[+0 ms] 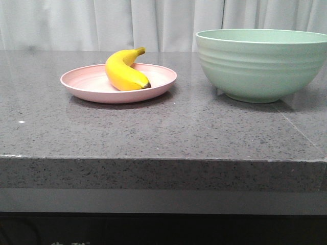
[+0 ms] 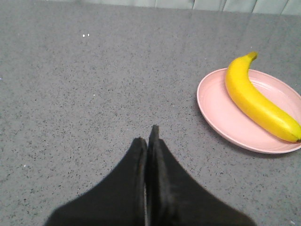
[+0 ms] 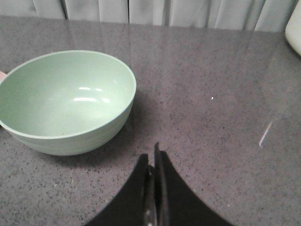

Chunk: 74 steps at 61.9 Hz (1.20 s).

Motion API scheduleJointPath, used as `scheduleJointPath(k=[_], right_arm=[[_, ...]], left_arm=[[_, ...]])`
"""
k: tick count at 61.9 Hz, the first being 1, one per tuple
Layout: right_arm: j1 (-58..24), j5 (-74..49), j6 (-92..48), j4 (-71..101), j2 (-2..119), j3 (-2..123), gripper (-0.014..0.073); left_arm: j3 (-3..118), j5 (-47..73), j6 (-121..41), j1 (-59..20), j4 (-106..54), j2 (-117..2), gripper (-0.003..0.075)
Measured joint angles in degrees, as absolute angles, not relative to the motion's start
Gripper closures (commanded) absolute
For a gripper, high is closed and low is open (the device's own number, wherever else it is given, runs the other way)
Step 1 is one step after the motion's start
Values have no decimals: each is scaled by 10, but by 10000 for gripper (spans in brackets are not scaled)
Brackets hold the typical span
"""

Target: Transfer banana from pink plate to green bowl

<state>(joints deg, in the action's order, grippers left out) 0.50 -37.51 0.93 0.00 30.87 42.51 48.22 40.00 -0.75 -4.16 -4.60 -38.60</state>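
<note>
- One banana [image 1: 124, 70] lies on its side in the plate [image 1: 82, 84], dark blunt tip toward the camera in the front view, stem pointing away toward the curtain.
- Relative to the plate, the bowl [image 1: 260, 66] stands to the right on the same grey counter [image 1: 153, 132], apart from the plate with bare stone between them. Its inside shows nothing in it in the right wrist view.
- Left gripper [image 2: 149, 139] hangs over bare counter beside the plate, not touching it; its black fingers are pressed together with nothing between them.
- Right gripper [image 3: 151, 157] sits over the counter just beside the bowl, on the side away from the plate; its fingers are likewise closed on nothing.
- Neither arm appears in the front view, so both look to be held back from the things.
- Nothing of the transfer is done yet: the fruit rests wholly on the plate.
- Handling, as a judgement: the fruit is light, smooth-skinned and soft under firm pressure, so a hard pinch may bruise it, and its curve may let it roll in the fingers.
- Best hold is probably across the thick middle, fingers astride the curve rather than on the tapering stem or tip.
- Left arm is the nearer one, so it seems the likely one to open and reach.
</note>
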Motion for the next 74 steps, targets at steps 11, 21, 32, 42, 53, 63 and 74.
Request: scheduleJointPath(k=[11, 21, 32, 42, 53, 63, 74], right_arm=[[5, -384, 9, 0, 339, 416, 662], [5, -385, 9, 0, 355, 416, 599], [5, -394, 9, 0, 364, 416, 279], [5, -394, 9, 0, 365, 416, 24], [5, -394, 9, 0, 365, 416, 13], [5, -394, 9, 0, 365, 416, 13], [5, -394, 9, 4, 365, 416, 13]], left_arm=[[482, 400, -7, -42, -46, -435, 739], [482, 400, -7, -42, -46, -475, 739], [482, 403, -7, -42, -46, -493, 719], [482, 401, -7, -42, -46, -495, 469], [482, 386, -7, -42, -63, -495, 113], [482, 373, -48, -54, -135, -495, 141], [484, 337, -92, -119, -194, -497, 175]])
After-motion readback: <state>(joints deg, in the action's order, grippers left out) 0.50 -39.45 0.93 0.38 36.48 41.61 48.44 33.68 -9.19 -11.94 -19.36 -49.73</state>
